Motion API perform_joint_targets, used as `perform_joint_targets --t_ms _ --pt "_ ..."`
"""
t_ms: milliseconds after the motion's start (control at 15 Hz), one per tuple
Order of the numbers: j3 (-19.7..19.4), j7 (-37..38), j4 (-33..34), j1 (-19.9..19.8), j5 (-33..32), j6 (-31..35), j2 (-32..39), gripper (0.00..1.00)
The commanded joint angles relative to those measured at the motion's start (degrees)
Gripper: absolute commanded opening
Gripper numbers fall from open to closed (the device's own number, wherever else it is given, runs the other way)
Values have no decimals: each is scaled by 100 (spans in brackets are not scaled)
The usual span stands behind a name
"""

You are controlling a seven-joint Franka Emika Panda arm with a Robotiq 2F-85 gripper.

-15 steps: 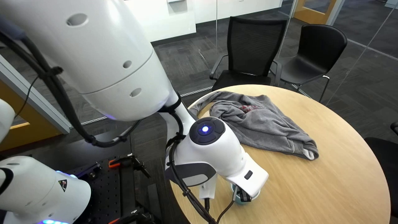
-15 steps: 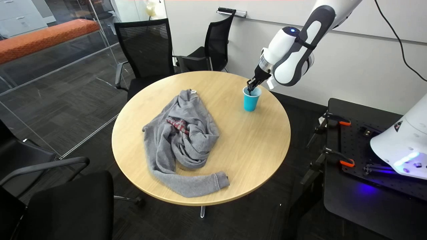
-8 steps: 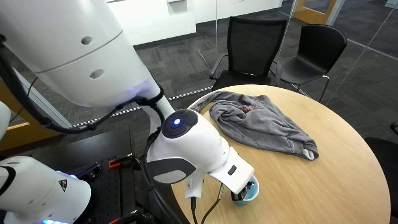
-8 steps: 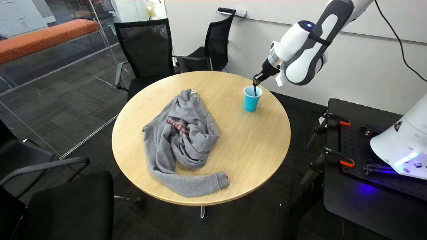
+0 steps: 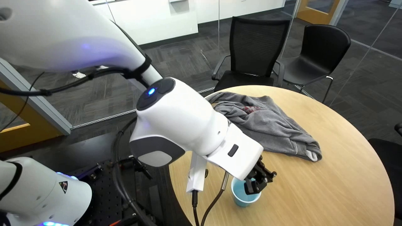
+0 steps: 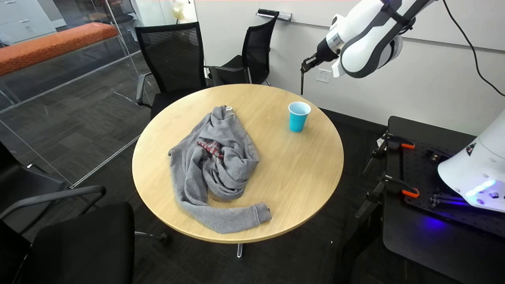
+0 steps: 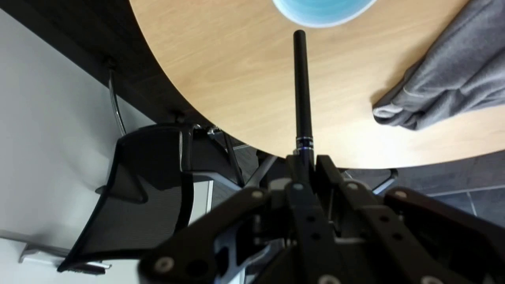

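Black pen [image 7: 302, 86] clenched in my claw [image 7: 309, 165]
I hold it above the surface [image 6: 307, 165], near the blue cup [image 6: 298, 120].

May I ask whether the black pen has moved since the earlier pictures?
Yes: upward. In an exterior view, against the table, the black pen has risen from inside the blue cup to above its rim.

No text legible: band marks [image 7: 304, 143] on black pen [image 7: 302, 88] too small, red print [image 6: 210, 148] on grey sweatshirt [image 6: 229, 173] creased.
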Motion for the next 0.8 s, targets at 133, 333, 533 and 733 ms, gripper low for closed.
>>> perform_joint_targets --t_ms 133,333,533,733 --pt "-672 -651 -148 962 324 -5 -742 3" --pt "-494 -592 -253 1035 113 -12 -842 3" --pt "-334 -600 -262 1120 -136 -352 -885 3" --pt "-185 -642 -213 1196 -455 -798 -922 3"
